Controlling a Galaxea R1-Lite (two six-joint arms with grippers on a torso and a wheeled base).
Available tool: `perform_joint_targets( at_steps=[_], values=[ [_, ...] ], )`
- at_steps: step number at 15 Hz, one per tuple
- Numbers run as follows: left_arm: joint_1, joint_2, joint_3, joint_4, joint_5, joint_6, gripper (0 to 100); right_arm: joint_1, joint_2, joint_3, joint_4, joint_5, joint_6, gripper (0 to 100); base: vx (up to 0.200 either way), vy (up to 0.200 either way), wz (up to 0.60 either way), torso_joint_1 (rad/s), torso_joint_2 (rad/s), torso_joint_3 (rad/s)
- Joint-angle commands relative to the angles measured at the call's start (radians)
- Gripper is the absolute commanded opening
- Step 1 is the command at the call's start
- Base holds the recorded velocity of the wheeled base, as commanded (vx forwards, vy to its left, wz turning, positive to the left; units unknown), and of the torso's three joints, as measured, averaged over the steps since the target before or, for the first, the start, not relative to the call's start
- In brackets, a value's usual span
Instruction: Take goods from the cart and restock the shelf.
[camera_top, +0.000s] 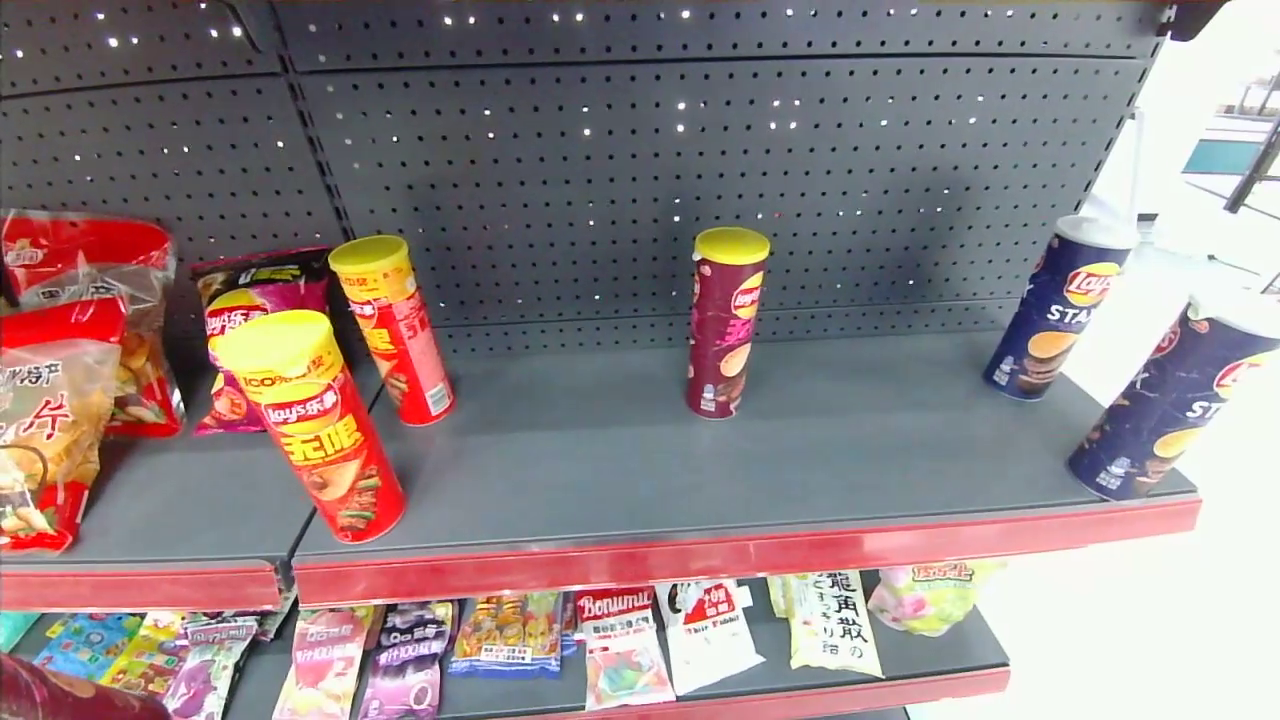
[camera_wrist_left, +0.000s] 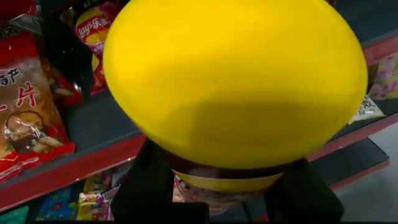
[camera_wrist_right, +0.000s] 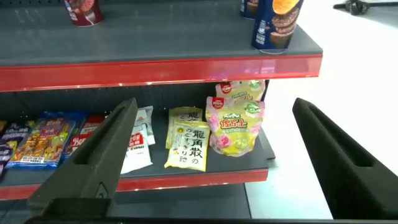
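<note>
Five chip cans (camera_top: 725, 320) upright along shelf (camera_top: 600, 470), gaps mid-frame; left gripper (camera_wrist_left: 225, 186) pinches yellow-lid can (camera_wrist_left: 236, 81), prob gap-filler; right gripper (camera_wrist_right: 211, 124) spread, empty.

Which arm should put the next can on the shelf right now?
Left. The left gripper is shut on a yellow-lidded can, and the shelf ahead has bare space. The right gripper is open and empty, facing the lower shelf of snack bags.
</note>
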Motion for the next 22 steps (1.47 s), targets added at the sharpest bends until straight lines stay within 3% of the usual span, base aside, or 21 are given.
perform_joint_targets(
  at_steps=[1, 8, 12, 18, 20, 22],
  values=[
    [0.0, -0.005, 0.001, 0.0, -0.001, 0.002, 0, 0.001, 0.001, 0.0, 0.0, 0.0, 0.0, 100, 0.0, 0.0, 0.0, 0.0, 0.0, 0.0],
    [0.0, -0.034, 0.003, 0.005, -0.001, 0.005, 0, 0.001, 0.0, 0.0, 0.0, 0.0, -0.002, 100, 0.029, 0.0, 0.0, 0.0, 0.0, 0.0],
    [-0.005, -0.057, -0.003, 0.003, -0.022, 0.023, 0, 0.001, 0.001, 0.0, 0.0, 0.0, -0.002, 100, 0.05, 0.0, 0.0, 0.001, 0.0, 0.001],
    [-0.008, -0.121, -0.04, 0.09, -0.106, 0.02, 0, 0.002, 0.01, 0.0, 0.002, 0.004, -0.005, 100, 0.0, 0.0, 0.0, 0.0, 0.0, 0.0],
    [-0.009, -0.154, -0.042, 0.097, -0.211, 0.013, 0, -0.004, 0.004, -0.001, 0.0, -0.002, -0.02, 100, 0.0, 0.0, 0.0, 0.0, 0.0, 0.0],
    [-0.009, -0.163, -0.037, 0.098, -0.263, -0.004, 0, -0.002, 0.0, -0.001, -0.001, -0.003, -0.019, 100, 0.0, 0.0, 0.0, 0.0, 0.0, 0.0]
  ],
)
